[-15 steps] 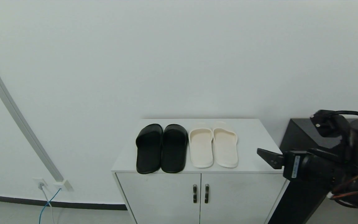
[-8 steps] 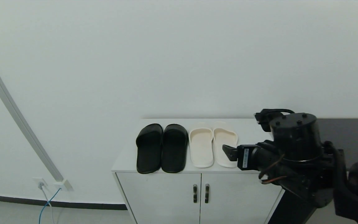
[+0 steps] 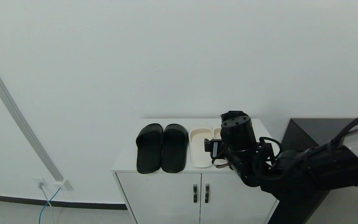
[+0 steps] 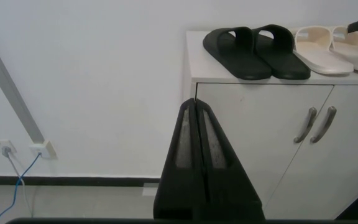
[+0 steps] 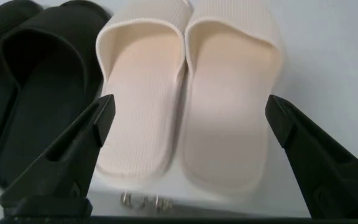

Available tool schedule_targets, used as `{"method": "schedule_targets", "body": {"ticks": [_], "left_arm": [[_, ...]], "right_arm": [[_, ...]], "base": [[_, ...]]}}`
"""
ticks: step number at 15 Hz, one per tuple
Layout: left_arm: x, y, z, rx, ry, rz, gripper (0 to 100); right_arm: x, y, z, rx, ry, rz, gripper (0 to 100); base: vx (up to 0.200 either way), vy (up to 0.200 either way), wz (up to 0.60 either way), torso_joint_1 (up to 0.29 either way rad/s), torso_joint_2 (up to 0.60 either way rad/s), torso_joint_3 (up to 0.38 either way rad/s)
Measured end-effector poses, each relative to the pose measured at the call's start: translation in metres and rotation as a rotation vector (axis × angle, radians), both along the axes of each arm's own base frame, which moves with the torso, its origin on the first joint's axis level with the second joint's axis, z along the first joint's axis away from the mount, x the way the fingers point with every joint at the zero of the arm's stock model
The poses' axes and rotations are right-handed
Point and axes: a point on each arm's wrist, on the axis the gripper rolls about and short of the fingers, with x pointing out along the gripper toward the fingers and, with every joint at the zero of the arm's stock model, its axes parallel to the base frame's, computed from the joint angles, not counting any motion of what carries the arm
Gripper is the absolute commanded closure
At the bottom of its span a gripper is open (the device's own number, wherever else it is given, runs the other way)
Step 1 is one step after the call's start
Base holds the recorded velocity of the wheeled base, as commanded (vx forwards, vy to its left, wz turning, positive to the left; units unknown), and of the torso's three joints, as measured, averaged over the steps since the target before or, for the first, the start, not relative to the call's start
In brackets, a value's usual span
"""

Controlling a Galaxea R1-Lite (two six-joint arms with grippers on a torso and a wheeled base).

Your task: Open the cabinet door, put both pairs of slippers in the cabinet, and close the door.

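Observation:
A white cabinet (image 3: 160, 199) stands against the wall with both doors shut and two dark handles (image 3: 200, 193) at the middle seam. On its top lie a black pair of slippers (image 3: 162, 147) and, to their right, a cream pair of slippers (image 3: 200, 146), toes toward the wall. My right gripper (image 5: 191, 106) hangs open just above the cream pair (image 5: 185, 93), one finger on each side; the arm hides the right cream slipper in the head view. My left gripper (image 4: 196, 109) is shut and empty, held back in front of the cabinet (image 4: 253, 118), pointing toward its left edge.
A black box-like unit (image 3: 309, 130) stands right of the cabinet. A slanted cable duct (image 3: 17, 115) runs down the wall to sockets with a blue cable (image 3: 51, 186) at the lower left. The floor left of the cabinet is free.
My right arm has swung left, from beside the cabinet's right edge to above the cream slippers. The slippers and the doors have not moved.

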Motion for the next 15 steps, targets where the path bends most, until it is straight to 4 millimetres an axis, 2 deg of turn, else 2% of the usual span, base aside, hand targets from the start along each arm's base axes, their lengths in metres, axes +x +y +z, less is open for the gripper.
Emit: {"method": "schedule_targets", "body": {"ticks": [6,9,15], "left_arm": [[0.0,0.0,0.0,-0.003,-0.001,0.002,100],[0.0,0.0,0.0,-0.003,-0.001,0.002,100],[0.0,0.0,0.0,-0.003,-0.001,0.003,100]], "right_arm": [[0.045,0.017,-0.035,-0.068,-0.062,-0.058,0],[0.065,0.02,-0.044,-0.065,-0.067,-0.082,0],[0.091,0.03,-0.056,-0.075,-0.068,-0.101,0]], "base": [[0.0,0.0,0.0,0.0,0.0,0.0],[0.0,0.0,0.0,0.0,0.0,0.0],[0.0,0.0,0.0,0.0,0.0,0.0]]}}
